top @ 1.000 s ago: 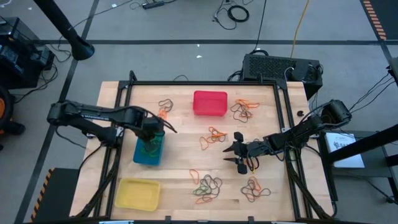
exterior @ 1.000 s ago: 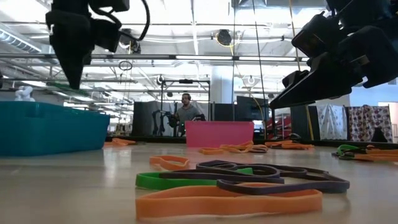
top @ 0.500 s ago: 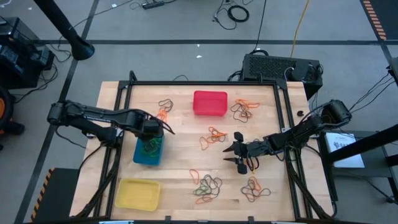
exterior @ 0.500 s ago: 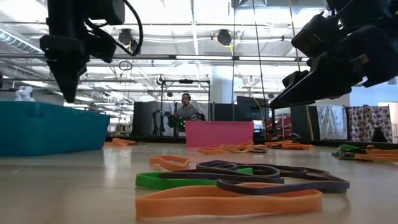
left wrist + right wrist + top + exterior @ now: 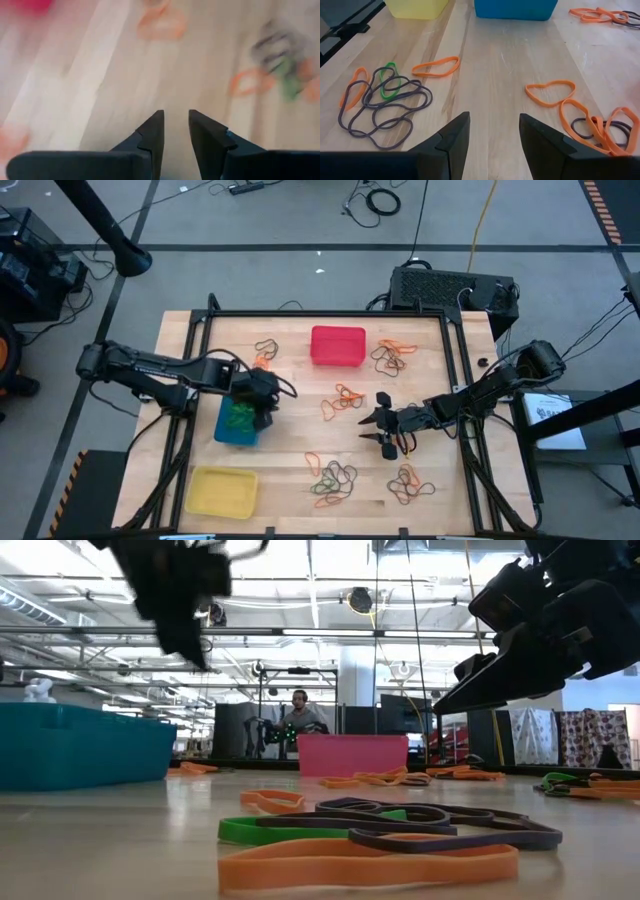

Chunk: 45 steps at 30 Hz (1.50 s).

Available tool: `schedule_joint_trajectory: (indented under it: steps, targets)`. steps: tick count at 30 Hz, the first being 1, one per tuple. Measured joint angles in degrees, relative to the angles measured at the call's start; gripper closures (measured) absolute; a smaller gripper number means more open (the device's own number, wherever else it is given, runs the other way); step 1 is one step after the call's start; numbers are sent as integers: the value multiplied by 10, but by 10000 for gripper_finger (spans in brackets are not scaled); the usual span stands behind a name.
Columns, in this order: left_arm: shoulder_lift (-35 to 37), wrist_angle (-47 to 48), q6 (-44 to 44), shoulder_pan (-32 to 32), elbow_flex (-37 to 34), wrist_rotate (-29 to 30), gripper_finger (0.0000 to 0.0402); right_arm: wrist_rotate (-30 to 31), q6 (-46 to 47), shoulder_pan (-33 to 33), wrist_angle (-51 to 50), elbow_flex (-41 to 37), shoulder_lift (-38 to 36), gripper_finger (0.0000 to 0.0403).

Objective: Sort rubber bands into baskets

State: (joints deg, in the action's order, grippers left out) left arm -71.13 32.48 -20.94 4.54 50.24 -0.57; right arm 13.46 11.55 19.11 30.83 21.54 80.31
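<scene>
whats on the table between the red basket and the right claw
A small cluster of orange rubber bands lies between the red basket and the right claw, in the high view.

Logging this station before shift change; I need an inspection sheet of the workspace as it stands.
Surface: pale wooden table inside a black frame.
Job's things: thin rubber bands, orange, green and dark, lie in loose clusters; blue plastic basket holds green bands; red plastic basket and yellow plastic basket look unfilled.
Clutter: nothing seen.
Hands: left hand open at the blue basket's edge, holding nothing; right hand open above mid-table, holding nothing.
Cables: black and yellow cables on the floor.
Surroundings: black box behind the table; a person far behind.
</scene>
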Motion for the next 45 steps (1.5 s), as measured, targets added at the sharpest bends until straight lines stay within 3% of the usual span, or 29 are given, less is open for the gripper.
schedule_joint_trajectory:
  steps: [7,19,27,31,45]
  targets:
    - [-48,-196,39,68,0,-7,305,0,0,0,5,0,0,238]
    - [-280,-436,63,192,24,-55,305,0,8,0,11,0,0,238]
    - [-368,-421,47,234,91,-56,305,0,43,0,16,0,0,238]
    - [-392,-412,46,242,101,-30,305,0,56,0,16,0,0,238]
    - [-416,-389,18,240,102,-12,305,0,60,0,15,0,0,238]
